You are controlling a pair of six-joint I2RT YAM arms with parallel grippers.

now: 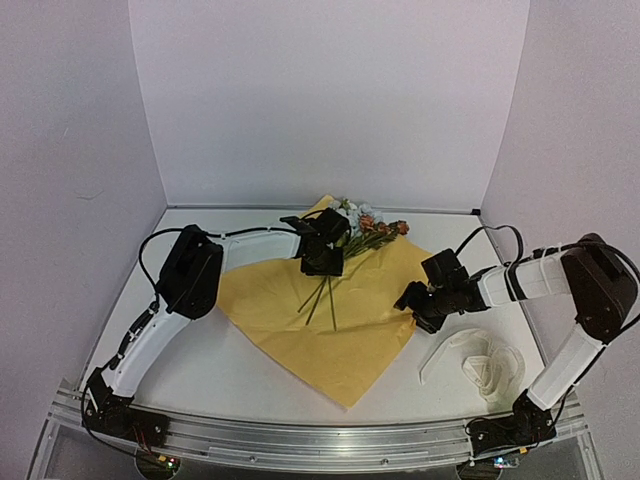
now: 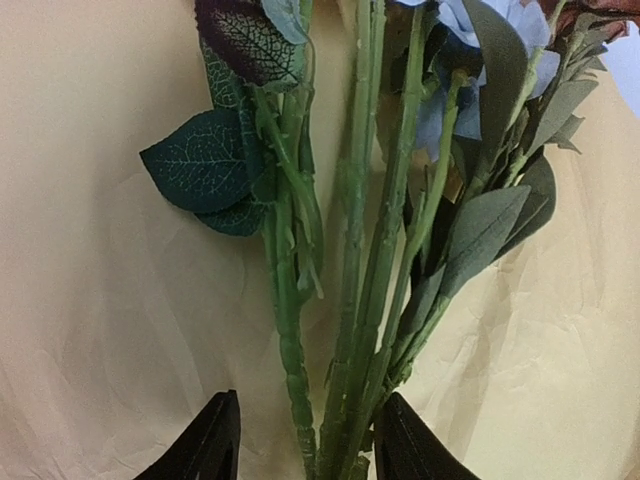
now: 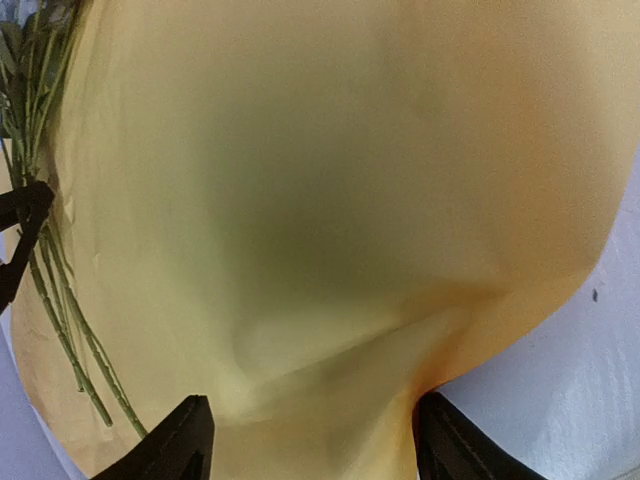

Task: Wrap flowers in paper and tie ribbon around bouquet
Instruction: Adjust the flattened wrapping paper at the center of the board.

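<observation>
The flowers [image 1: 370, 222] lie on the yellow paper [image 1: 330, 330], blooms toward the back wall and green stems fanning toward me. My left gripper [image 1: 322, 262] sits over the stems; in the left wrist view its jaws [image 2: 305, 440] straddle the stems [image 2: 370, 250], open, with the right finger touching them and a gap at the left finger. My right gripper [image 1: 412, 300] is at the paper's right edge, open, with a raised fold of paper [image 3: 330, 200] bulging between its fingers [image 3: 310, 440]. The cream ribbon [image 1: 485, 365] lies in a loose heap at the front right.
White walls close in the table at the back and on both sides. A metal rail [image 1: 320, 440] runs along the near edge. The left gripper's black finger [image 3: 20, 230] shows beside the stems [image 3: 60, 300] in the right wrist view.
</observation>
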